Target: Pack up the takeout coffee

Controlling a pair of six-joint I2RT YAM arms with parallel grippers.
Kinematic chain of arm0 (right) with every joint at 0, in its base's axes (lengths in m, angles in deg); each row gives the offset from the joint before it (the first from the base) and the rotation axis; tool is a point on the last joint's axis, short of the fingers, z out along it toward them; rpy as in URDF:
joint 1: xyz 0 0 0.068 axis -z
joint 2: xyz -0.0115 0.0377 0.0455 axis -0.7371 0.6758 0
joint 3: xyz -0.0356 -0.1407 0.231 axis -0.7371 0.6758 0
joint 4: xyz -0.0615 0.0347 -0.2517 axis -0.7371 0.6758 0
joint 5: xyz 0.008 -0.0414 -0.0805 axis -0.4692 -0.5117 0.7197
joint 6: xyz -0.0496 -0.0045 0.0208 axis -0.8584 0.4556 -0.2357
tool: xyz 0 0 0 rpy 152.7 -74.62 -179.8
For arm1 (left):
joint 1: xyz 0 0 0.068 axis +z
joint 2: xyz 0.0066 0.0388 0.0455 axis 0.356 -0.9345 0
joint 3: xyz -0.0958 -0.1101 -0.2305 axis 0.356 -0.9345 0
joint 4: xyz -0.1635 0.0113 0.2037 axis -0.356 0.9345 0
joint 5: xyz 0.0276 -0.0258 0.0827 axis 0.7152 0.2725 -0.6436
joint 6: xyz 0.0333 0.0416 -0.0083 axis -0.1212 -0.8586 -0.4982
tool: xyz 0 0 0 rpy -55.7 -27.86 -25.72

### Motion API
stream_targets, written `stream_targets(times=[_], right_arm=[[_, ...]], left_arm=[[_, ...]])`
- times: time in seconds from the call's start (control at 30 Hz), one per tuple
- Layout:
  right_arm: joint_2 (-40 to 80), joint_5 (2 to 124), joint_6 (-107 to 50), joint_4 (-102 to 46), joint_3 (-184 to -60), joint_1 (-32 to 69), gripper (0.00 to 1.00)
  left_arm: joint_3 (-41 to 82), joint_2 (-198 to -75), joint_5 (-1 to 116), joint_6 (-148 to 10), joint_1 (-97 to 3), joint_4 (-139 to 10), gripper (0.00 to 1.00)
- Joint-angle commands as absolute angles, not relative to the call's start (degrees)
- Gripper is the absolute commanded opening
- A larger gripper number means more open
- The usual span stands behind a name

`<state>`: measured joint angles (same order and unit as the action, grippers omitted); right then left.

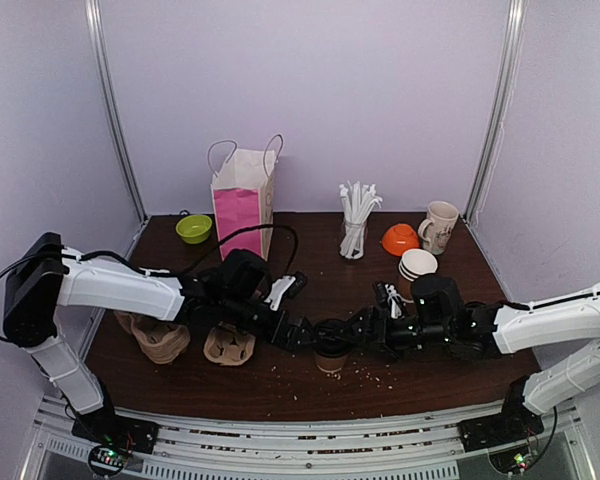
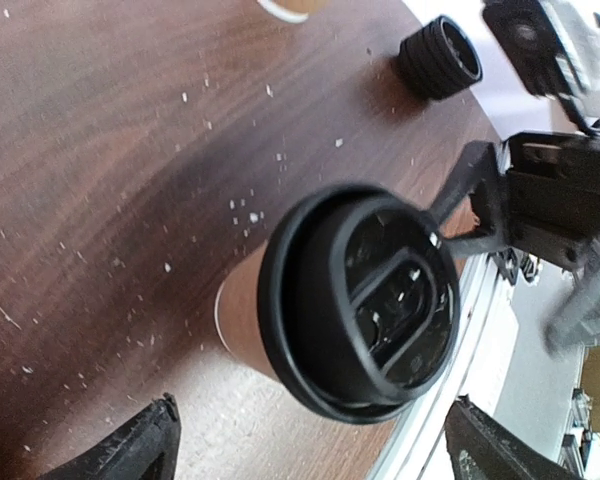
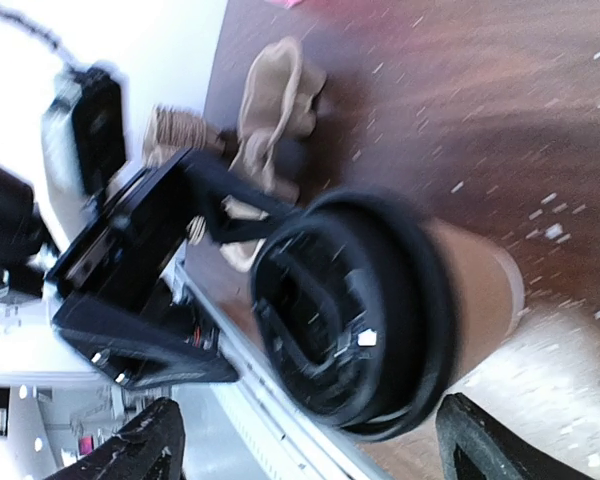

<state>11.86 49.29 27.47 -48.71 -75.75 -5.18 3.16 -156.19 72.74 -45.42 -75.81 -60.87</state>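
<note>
REMOTE DESK: The takeout coffee (image 2: pixel 355 300) stands upright on the brown table (image 1: pixel 280 395), lower centre of the overhead frame, its black lid (image 3: pixel 330 310) seated on the paper cup, as the two arms I am running meet over it from either side. The left gripper (image 2: pixel 310 452) has its jaws wide apart, its fingertips (image 2: pixel 130 450) in the bottom corners of its wrist view with clear gaps to the cup. The right gripper (image 3: pixel 305 450) stands the same way, spread and touching nothing, so the cup bears its own weight. Two open hands facing each other across a lid suit a job where one steadies and the other presses or lifts, I judge. The pulp cup carriers (image 1: pixel 228 345) lie just left of the cup, close at hand for loading. The pink-and-white paper bag (image 1: pixel 242 205) stands mouth up toward the upper left, well apart. The straws (image 1: pixel 355 215), orange bowl (image 1: pixel 400 238) and mug (image 1: pixel 440 225) keep to the upper right, out of the working lane. The cup sits in neither carrier nor bag, so packing is not yet done.
</note>
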Motion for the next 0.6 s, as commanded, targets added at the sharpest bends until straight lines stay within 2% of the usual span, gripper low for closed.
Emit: stream_targets(times=[0.0, 0.27, 0.43, 0.57], right_arm=[[11.45, 53.1, 27.67, -48.32, -73.49, -2.23, 0.87], [17.23, 49.88, 29.65, -56.65, -71.59, -1.26, 0.77], [18.94, 49.15, 30.65, -58.94, -70.3, -1.21, 0.74], [19.8, 49.39, 31.08, -59.22, -69.41, -1.21, 0.69]], left_arm=[[4.71, -154.6, 69.63, -44.73, -74.66, -62.08, 0.96], [6.59, -158.75, 71.26, -43.82, -73.86, -63.85, 0.92], [6.31, -159.99, 72.19, -43.16, -73.85, -65.48, 0.88], [5.9, -161.49, 72.82, -42.93, -73.85, -66.12, 0.79]])
